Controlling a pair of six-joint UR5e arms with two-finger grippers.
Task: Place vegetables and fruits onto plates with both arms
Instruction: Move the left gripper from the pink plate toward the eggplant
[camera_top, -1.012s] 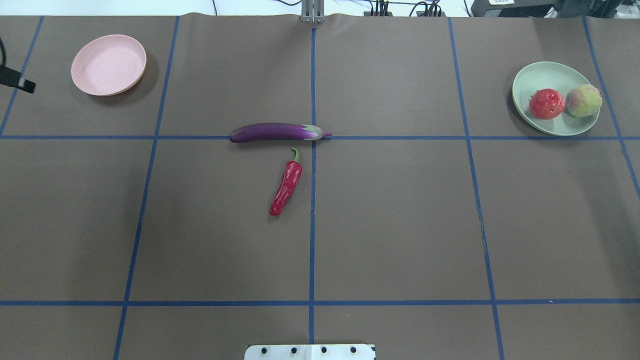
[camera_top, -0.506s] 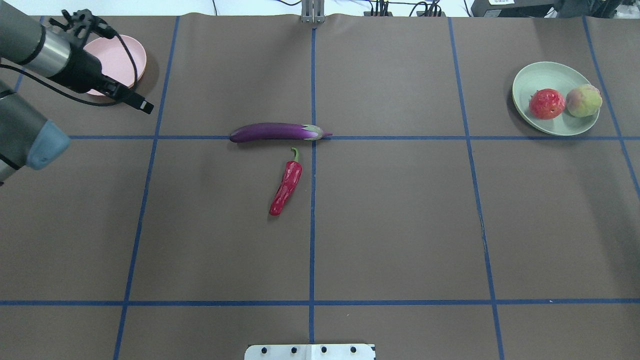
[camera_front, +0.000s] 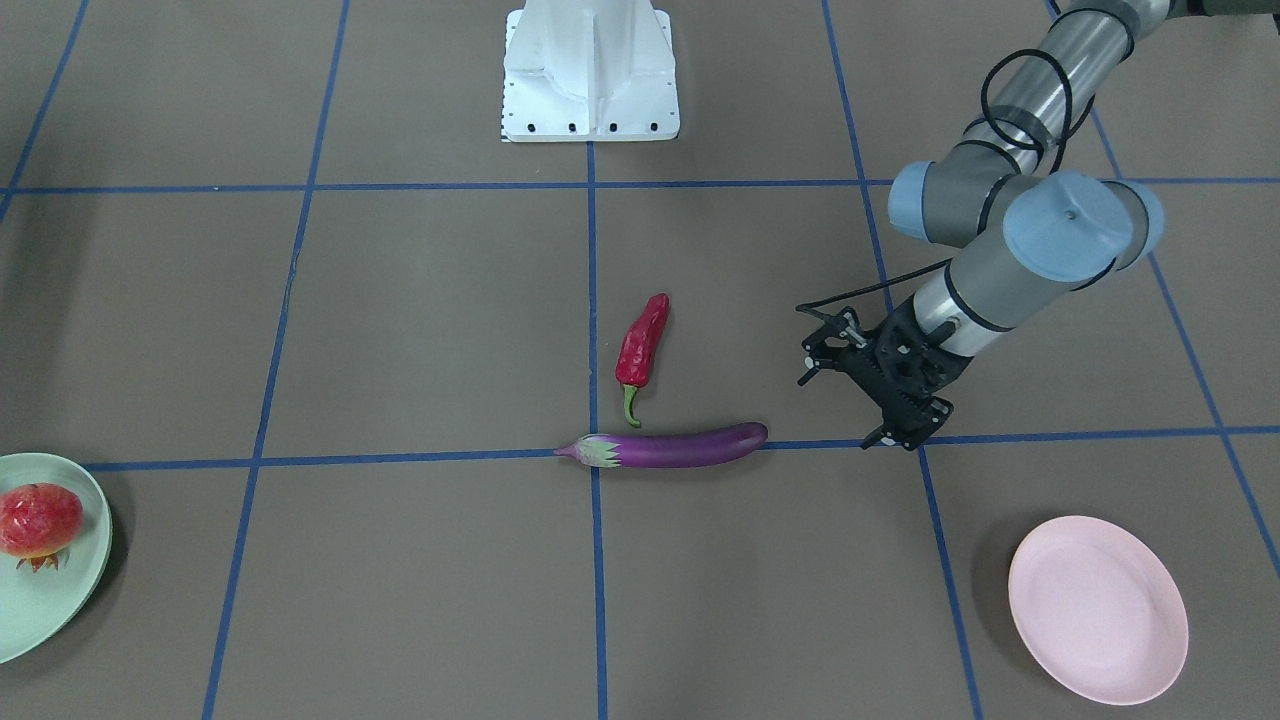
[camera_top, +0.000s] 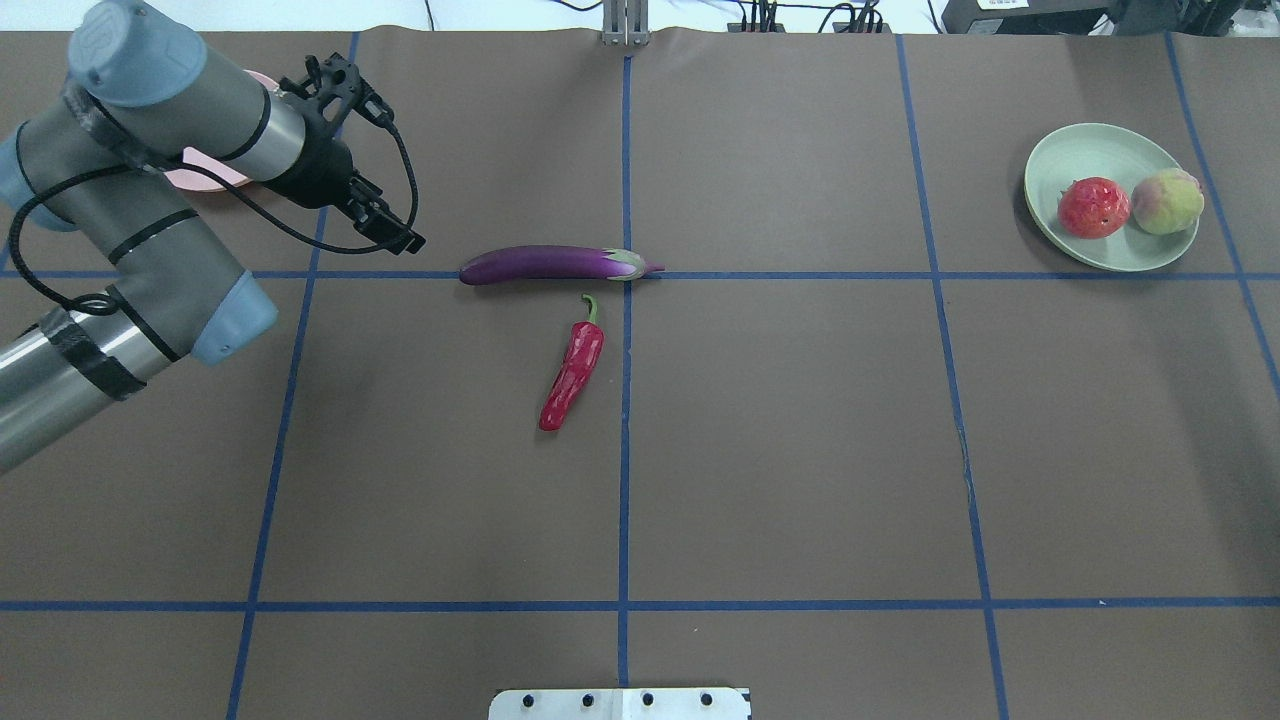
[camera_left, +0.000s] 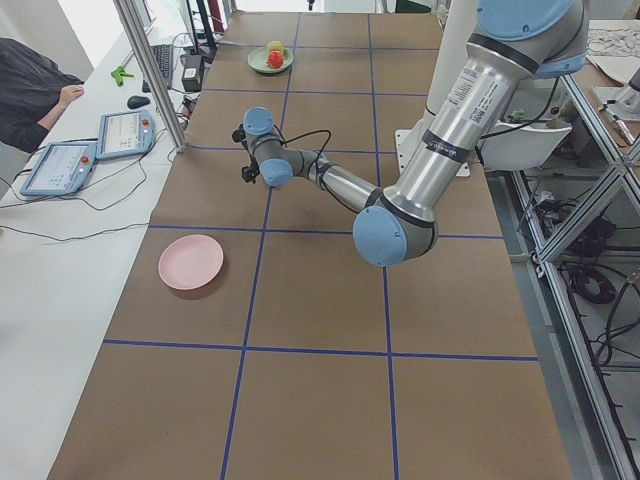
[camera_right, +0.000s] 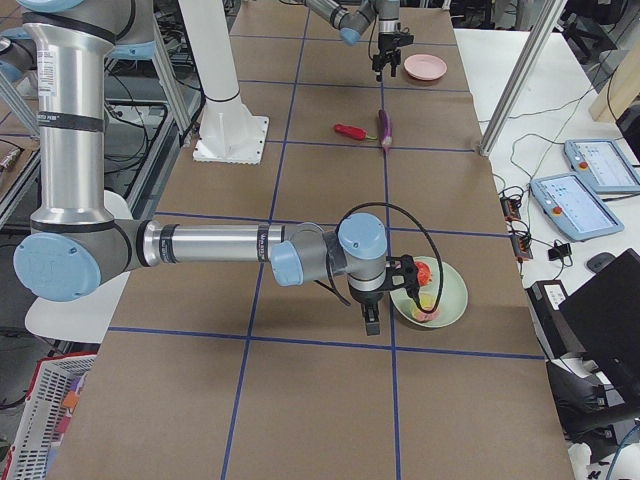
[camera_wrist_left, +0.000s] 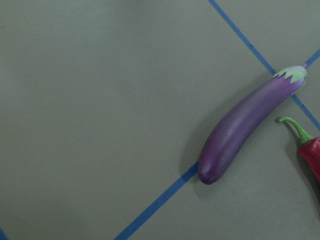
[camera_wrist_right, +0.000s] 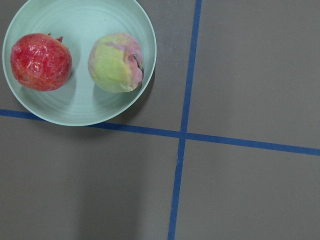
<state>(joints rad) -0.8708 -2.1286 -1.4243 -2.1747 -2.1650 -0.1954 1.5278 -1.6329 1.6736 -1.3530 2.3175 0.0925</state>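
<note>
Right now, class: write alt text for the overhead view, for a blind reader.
A robot arm reaches in from the left toward a purple eggplant and a red chili lying mid-table. At far right, a green plate holds a red fruit and a peach; the arm mostly hides a pink plate.

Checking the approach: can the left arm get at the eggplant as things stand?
Probably yes: the left gripper is near the eggplant's blunt end, nothing between them; the chili lies off to the side.

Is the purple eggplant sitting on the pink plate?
No, the eggplant lies on the brown table along a blue tape line, and the pink plate off to the side is empty.
</note>
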